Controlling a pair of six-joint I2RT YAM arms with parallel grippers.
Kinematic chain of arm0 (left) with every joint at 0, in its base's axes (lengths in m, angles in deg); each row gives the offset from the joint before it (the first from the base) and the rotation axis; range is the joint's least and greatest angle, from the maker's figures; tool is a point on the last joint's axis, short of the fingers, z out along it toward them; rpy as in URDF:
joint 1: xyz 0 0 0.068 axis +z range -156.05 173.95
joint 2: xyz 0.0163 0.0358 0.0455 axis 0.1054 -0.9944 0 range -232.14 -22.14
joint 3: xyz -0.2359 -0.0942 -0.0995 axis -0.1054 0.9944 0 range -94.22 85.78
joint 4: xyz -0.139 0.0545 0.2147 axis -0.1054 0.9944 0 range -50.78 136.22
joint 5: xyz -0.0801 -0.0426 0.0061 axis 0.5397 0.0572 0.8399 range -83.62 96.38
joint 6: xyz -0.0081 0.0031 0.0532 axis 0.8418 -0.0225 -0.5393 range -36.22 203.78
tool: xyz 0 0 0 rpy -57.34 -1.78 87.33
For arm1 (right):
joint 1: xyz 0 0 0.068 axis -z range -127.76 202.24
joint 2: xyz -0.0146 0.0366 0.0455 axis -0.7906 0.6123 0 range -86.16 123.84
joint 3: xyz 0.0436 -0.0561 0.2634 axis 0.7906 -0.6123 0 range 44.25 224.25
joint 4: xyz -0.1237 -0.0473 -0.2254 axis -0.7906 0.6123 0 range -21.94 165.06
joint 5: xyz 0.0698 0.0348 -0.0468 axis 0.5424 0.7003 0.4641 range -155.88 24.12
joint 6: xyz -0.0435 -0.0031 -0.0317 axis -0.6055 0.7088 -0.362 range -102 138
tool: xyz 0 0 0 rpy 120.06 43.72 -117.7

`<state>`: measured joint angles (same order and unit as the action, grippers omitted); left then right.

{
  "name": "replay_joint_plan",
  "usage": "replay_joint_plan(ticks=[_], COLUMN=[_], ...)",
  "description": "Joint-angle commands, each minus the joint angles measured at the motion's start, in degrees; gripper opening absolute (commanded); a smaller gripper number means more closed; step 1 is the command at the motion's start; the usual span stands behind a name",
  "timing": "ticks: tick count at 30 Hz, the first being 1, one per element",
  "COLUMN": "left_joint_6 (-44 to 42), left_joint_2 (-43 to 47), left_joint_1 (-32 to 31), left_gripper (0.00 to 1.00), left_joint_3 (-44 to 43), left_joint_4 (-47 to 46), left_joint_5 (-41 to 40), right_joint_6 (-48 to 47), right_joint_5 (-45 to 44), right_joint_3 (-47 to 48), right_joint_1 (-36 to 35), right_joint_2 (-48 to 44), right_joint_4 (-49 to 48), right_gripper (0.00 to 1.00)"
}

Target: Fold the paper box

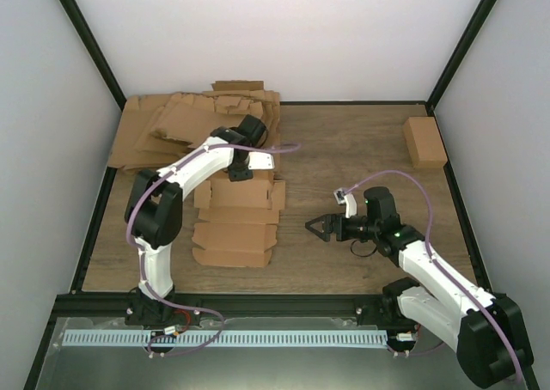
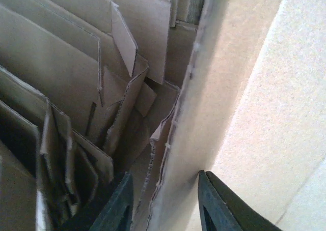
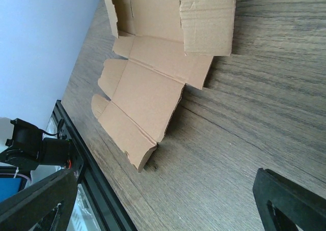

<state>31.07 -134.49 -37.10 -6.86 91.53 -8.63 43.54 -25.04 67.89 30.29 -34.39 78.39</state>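
Seemingly light, and stiff only across its panels, the paper box (image 1: 234, 227) lies unfolded on the surface (image 1: 361, 149). I judge that its far flap is the one raised between my left jaws, which are part-open with a gap on one side. The flap edge near a crease looks the safest hold. Right jaws hang wide and empty. The heap of sheets (image 1: 189, 124) lies beyond; the closed carton (image 1: 425, 141) hides its contents.

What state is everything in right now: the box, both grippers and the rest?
paper box: unfolded, mostly flat on the table, far-end flap between the fingers of the left gripper.
left gripper: straddling that flap; firm grip unclear.
right gripper: open, empty, beside the box.
heap of cardboard sheets: loose flat pile, far left.
small carton: folded shut, far right.
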Motion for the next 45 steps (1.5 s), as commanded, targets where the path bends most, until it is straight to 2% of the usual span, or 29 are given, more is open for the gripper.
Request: replay_joint_plan(ticks=[1, 3, 4, 5, 10, 14, 23, 28, 31, 36, 41, 45], left_joint_6=[-0.92, -1.59, -1.80, -1.75, 0.94, 5.41, 27.98, 36.15, 38.79, 42.01, 42.52, 42.22], left_joint_2=[-0.27, 0.32, 0.74, 1.22, 4.77, 6.56, 4.35, 4.33, 4.23, 3.85, 3.75, 4.14], left_joint_1=[0.06, -0.42, -0.68, -0.94, -3.27, -5.94, -10.72, -14.12, -17.21, -21.78, -23.95, -24.74], left_gripper=[0.31, 0.17, 0.07, 0.04, 0.04, 0.04, 0.04, 0.04, 0.04, 0.04, 0.04, 0.04], left_joint_3=[1.23, 2.39, 3.17, 3.77, 5.06, 5.51, 5.84, 7.50, 8.18, 9.72, 12.26, 13.14], left_joint_4=[-0.21, 0.49, 0.45, 0.30, 0.47, 1.20, 5.50, 6.57, 6.30, 4.47, 3.98, 3.55], left_joint_5=[0.32, -0.54, -1.42, -2.31, -4.65, -10.01, -26.68, -33.72, -36.79, -41.00, -39.87, -35.78], right_joint_6=[-0.18, 0.01, 0.15, 0.41, 1.53, 2.39, 5.22, 3.19, 0.99, -1.22, -0.47, -1.50], right_joint_5=[-0.32, -0.24, -0.19, -0.09, 1.18, 1.46, 4.11, 0.64, -2.69, -18.60, -23.57, -23.76], right_joint_3=[2.16, 1.90, 1.78, 1.69, 1.66, 2.13, 3.10, 4.47, 4.28, 2.86, -4.29, -7.35], right_joint_1=[-0.55, -0.61, -0.57, -0.55, -0.58, -0.60, -0.79, -1.06, -1.56, -6.68, -7.31, -7.40], right_joint_2=[-0.88, -0.90, -0.89, -0.76, 1.26, 4.07, 7.19, 11.63, 14.42, 18.94, 21.68, 24.67], right_joint_4=[0.60, 0.26, 0.06, -0.17, -1.69, -2.59, -6.53, -10.18, -16.12, -28.86, -49.10, -56.78], right_gripper=[0.97, 0.97, 0.97, 0.98, 0.97, 0.97, 0.95, 0.94, 0.93, 0.87, 0.86, 0.83])
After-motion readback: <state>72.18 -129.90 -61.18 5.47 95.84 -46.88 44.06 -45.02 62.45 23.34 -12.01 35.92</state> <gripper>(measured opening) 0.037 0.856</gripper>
